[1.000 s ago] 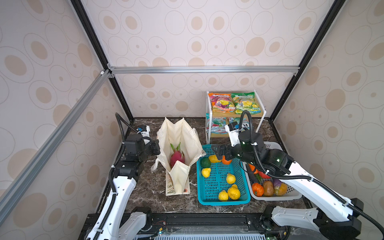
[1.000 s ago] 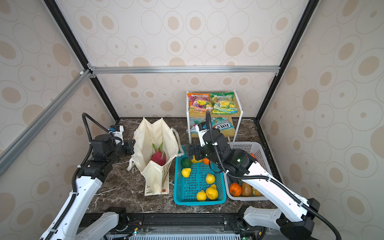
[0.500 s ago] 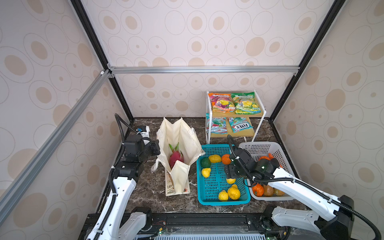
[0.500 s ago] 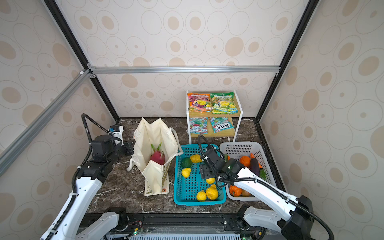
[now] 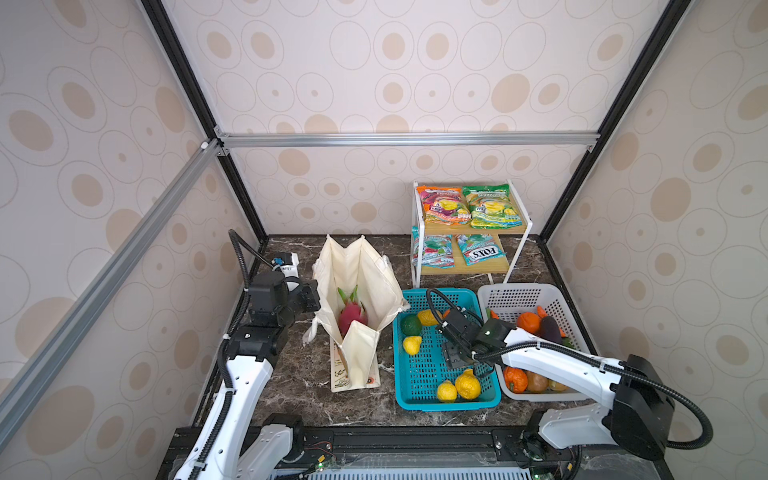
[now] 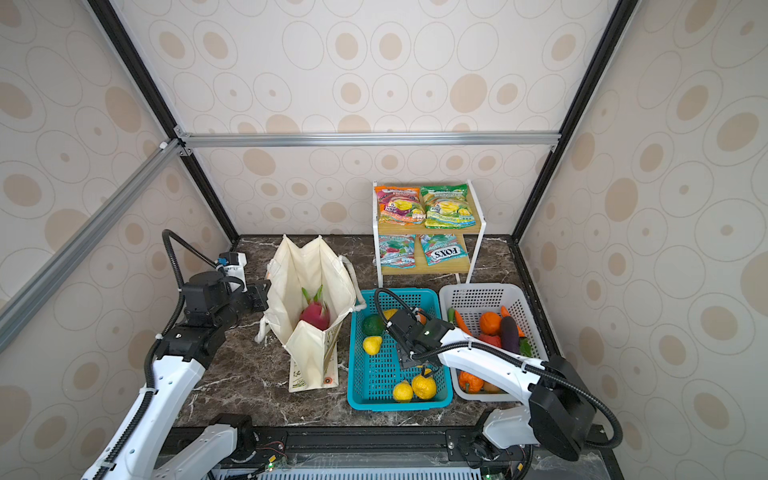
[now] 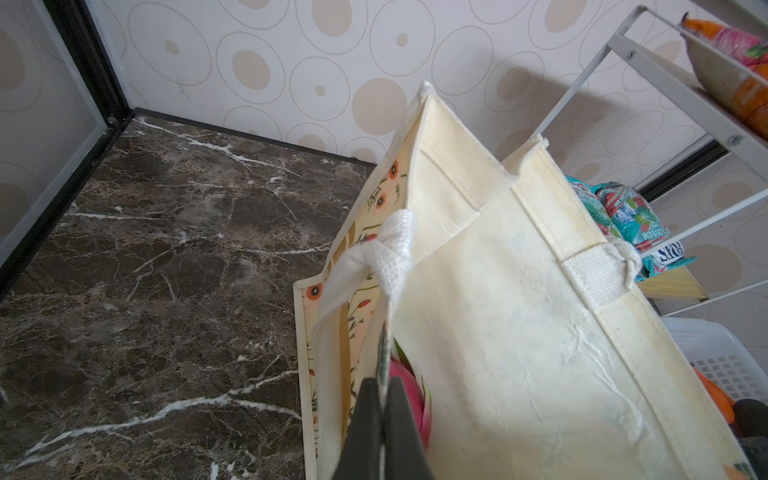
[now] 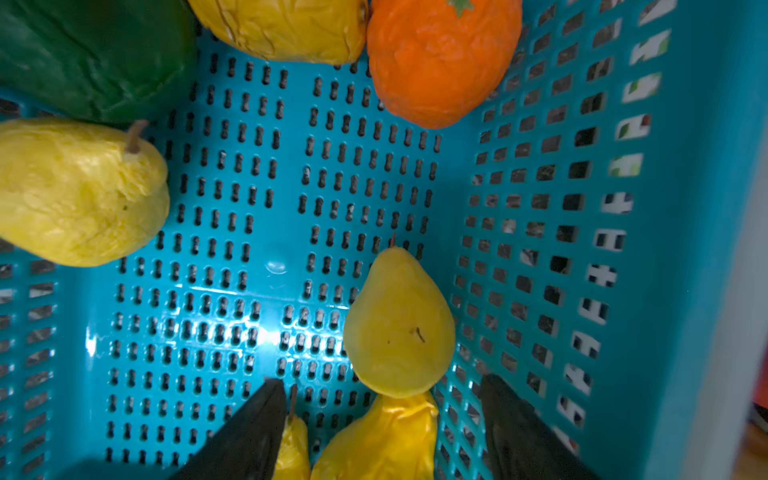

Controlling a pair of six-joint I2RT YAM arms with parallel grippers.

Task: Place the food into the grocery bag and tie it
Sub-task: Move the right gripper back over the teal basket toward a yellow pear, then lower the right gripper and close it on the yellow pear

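R gripper [image 8: 382, 390] sits low inside the teal basket [image 8: 582, 208], jaws apart, nothing gripped yet. A smooth yellow pear-shaped fruit [image 8: 399, 328] lies just ahead of the tips, btwn them, touching a lumpy yellow fruit [image 8: 382, 440] further back in the gap. A third yellow piece w/ a stem presses against the inner face of one finger [image 8: 249, 436]. Main risk: too many fruits in one jaw span, so a squeeze may catch two, or pinch one off-centre and pop it out. The pear's tapered, glossy skin looks prone to squirting fwd. The other finger is just beside the perforated basket wall and could snag a slot or drag the basket. L gripper [image 7: 384, 374] is clenched on the thin rim of the grocery bag [image 7: 498, 311], close below the rope handle [image 7: 395, 249], propping the mouth open. The dragon fruit [image 7: 409, 382] lies in the bag just past those tips. If that small pinch of fabric slips, the wall prob. folds in and the mouth narrows. The bag stands well off to the side of the R gripper, beyond the basket rim, so a low carry could clip either edge.
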